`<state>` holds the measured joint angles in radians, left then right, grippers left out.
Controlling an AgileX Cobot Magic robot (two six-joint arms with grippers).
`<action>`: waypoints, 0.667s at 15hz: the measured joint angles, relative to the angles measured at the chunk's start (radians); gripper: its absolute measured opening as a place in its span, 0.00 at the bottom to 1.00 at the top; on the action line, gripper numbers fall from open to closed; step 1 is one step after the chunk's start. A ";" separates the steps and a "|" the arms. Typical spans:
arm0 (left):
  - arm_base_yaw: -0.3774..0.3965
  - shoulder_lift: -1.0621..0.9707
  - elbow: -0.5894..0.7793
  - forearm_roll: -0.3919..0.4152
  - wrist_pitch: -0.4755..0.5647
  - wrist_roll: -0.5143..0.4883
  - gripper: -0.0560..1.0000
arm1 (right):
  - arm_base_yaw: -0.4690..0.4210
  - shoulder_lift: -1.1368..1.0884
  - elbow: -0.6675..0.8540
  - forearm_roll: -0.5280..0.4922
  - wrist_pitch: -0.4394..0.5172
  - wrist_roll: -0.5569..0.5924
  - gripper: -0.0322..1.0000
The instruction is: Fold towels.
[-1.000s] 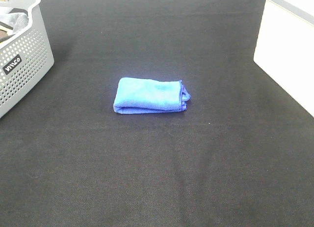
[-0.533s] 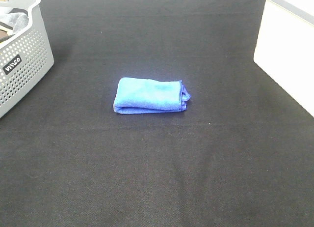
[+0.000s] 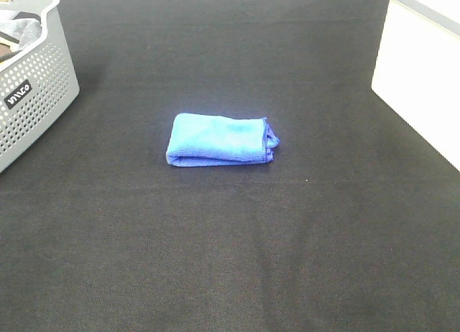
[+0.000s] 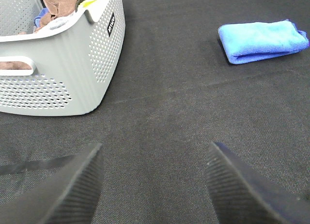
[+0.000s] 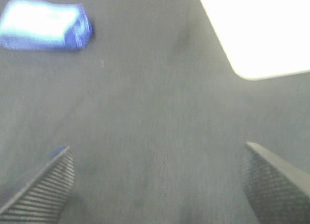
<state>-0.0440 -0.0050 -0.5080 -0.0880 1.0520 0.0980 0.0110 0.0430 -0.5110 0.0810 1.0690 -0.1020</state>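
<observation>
The royal-blue towel (image 3: 221,139) lies folded into a small thick rectangle in the middle of the black table cloth (image 3: 230,260), its hemmed ends at the right. It also shows in the left wrist view (image 4: 261,40) and, blurred, in the right wrist view (image 5: 44,24). My left gripper (image 4: 155,185) is open and empty, high over the cloth, well away from the towel and near the basket. My right gripper (image 5: 155,185) is open and empty, also far from the towel. Neither gripper shows in the exterior high view.
A perforated grey basket (image 3: 32,88) stands at the back left and holds grey, brown and other cloths (image 4: 58,6). A white surface (image 3: 420,73) borders the black cloth on the right and shows bright in the right wrist view (image 5: 256,30).
</observation>
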 joint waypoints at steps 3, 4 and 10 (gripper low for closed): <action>0.000 0.000 0.000 0.000 0.000 0.000 0.62 | 0.000 -0.047 0.000 0.004 -0.001 0.000 0.88; 0.000 0.000 0.000 0.000 0.000 0.000 0.62 | 0.000 -0.047 0.000 0.004 -0.001 0.000 0.88; 0.000 0.000 0.000 0.000 0.000 0.000 0.62 | 0.000 -0.050 0.004 0.005 -0.001 0.000 0.88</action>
<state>-0.0440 -0.0050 -0.5080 -0.0880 1.0520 0.0980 0.0110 -0.0070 -0.5070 0.0860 1.0680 -0.1020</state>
